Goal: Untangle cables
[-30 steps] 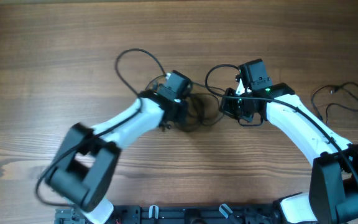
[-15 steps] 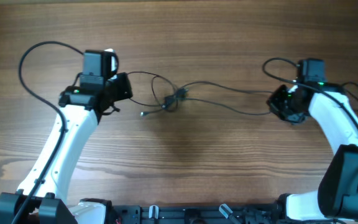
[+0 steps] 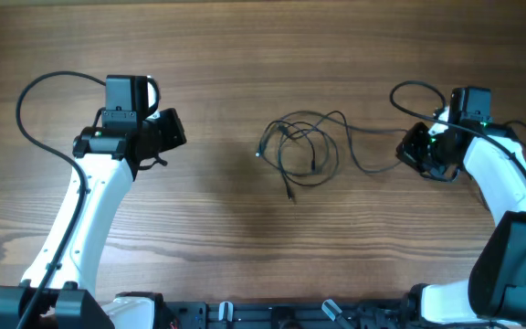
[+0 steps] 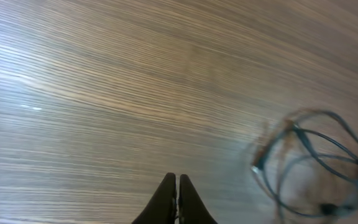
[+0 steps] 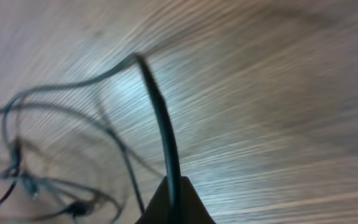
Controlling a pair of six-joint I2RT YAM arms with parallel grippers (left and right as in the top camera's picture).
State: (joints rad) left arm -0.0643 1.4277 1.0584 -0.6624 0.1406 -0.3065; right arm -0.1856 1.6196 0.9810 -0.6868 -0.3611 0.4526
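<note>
Overhead view: cables (image 3: 304,151) lie in a loose tangle of loops at the centre of the table (image 3: 245,55), one strand running right to the right gripper (image 3: 413,152); right wrist view: its jaws are closed on that strand; left gripper (image 4: 176,186), well apart to the left, jaws fully closed, gripping nothing.
</note>
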